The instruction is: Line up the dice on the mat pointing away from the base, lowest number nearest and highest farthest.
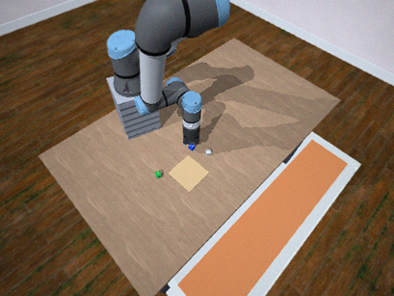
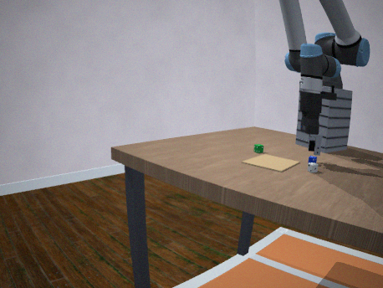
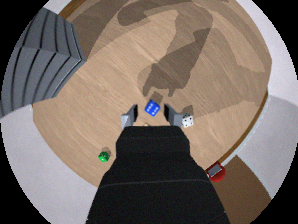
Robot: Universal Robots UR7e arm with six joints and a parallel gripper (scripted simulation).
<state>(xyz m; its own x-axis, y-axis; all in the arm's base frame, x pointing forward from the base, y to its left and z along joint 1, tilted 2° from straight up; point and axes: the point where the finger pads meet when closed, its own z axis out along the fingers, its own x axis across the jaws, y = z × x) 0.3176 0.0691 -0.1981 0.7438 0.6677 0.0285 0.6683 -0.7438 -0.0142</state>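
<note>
Just below the wide-open, empty fingers, the blue die (image 3: 152,107)

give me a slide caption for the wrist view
Open end effector poised over the blue die, white die beside it, green die off to the other side.

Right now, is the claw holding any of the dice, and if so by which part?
Nothing is held. The claw is wide open above the blue die, which sits on the table between the fingers, not gripped.
</note>
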